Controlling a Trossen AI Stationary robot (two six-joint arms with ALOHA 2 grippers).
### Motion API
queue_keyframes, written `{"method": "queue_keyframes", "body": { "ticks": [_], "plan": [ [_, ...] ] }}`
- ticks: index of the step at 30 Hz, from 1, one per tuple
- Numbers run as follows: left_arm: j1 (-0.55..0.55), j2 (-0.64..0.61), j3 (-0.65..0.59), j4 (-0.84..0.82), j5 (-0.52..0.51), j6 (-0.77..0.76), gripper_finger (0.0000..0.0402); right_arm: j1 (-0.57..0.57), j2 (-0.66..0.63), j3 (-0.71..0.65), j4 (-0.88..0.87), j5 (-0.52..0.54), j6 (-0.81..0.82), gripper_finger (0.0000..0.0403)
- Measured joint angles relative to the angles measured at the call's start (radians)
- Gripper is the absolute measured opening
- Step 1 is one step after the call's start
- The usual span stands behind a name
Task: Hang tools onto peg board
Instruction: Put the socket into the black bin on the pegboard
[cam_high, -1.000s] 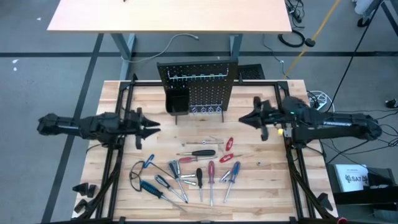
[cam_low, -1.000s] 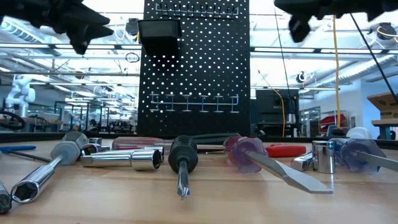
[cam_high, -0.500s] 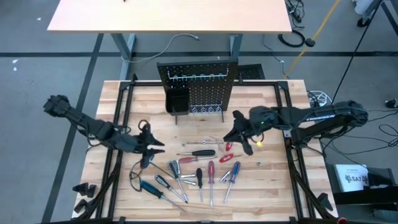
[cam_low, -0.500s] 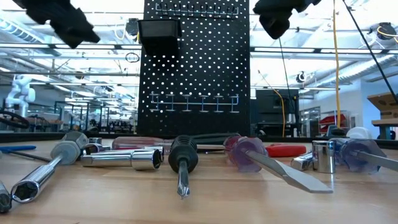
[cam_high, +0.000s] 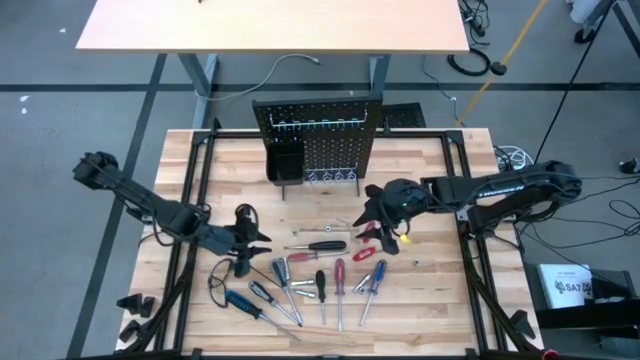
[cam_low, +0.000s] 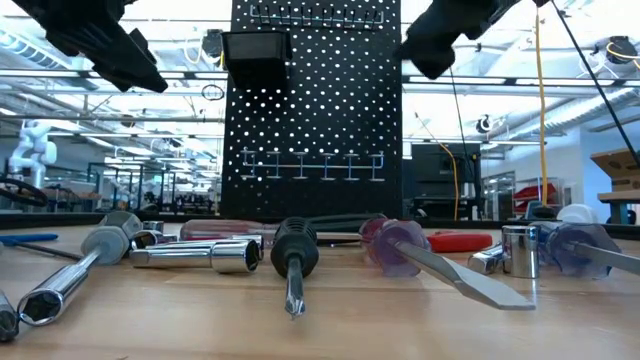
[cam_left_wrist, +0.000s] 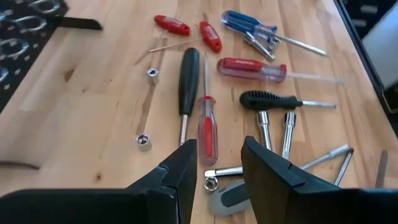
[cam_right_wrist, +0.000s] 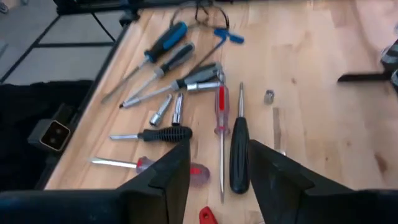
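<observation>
Several tools (cam_high: 310, 275) lie flat on the wooden table (cam_high: 430, 290) in front of the peg board (cam_high: 318, 140): screwdrivers with red, blue and black handles, red-handled picks (cam_high: 365, 240) and silvery sockets (cam_low: 195, 256). The peg board (cam_low: 315, 110) stands upright at the far side, with a row of hooks and a black bin (cam_high: 285, 160). My left gripper (cam_high: 255, 243) hovers open at the left end of the spread, above a red screwdriver (cam_left_wrist: 208, 127). My right gripper (cam_high: 368, 218) hovers open at the right end, above the red-handled picks. Both grippers (cam_left_wrist: 217, 168) (cam_right_wrist: 217, 174) have nothing between their fingers.
Black frame rails (cam_high: 190, 200) run along both sides of the table. A tan desk (cam_high: 270, 25) stands beyond the far edge, with cables on the floor to the right. Bare wood lies left and right of the peg board and along the near edge.
Both arms have swung in from the table's sides toward its middle and tipped down. My left gripper has gone right and toward the near edge, over the left end of the tools. My right gripper has gone left, over the red-handled picks. The tools have not moved.
</observation>
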Motion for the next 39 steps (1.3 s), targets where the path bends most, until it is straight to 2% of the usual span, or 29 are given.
{"method": "queue_keyframes", "body": {
  "ticks": [8, 16, 21, 31, 36, 39],
  "plan": [
    [0.014, 0.052, 0.000, 0.024, 0.002, 0.066, 0.0128, 0.069, 0.123, 0.000, -0.004, 0.014, 0.029, 0.0140],
    [0.044, 0.068, 0.000, 0.025, 0.020, 0.074, 0.0128, 0.136, 0.209, 0.000, 0.010, 0.227, 0.086, 0.0137],
    [0.053, 0.068, 0.000, 0.044, 0.023, 0.075, 0.0128, 0.128, 0.260, 0.000, 0.008, 0.235, 0.104, 0.0137],
    [0.053, 0.068, 0.000, 0.128, 0.021, 0.147, 0.0128, 0.117, 0.259, 0.000, 0.005, 0.238, 0.134, 0.0137],
    [0.053, 0.068, 0.000, 0.140, -0.106, 0.146, 0.0128, 0.115, 0.255, 0.000, -0.029, 0.243, 0.143, 0.0137],
    [0.056, 0.068, 0.000, 0.149, -0.138, 0.146, 0.0128, 0.111, 0.255, 0.000, -0.055, 0.246, 0.166, 0.0137]
  ]
}}
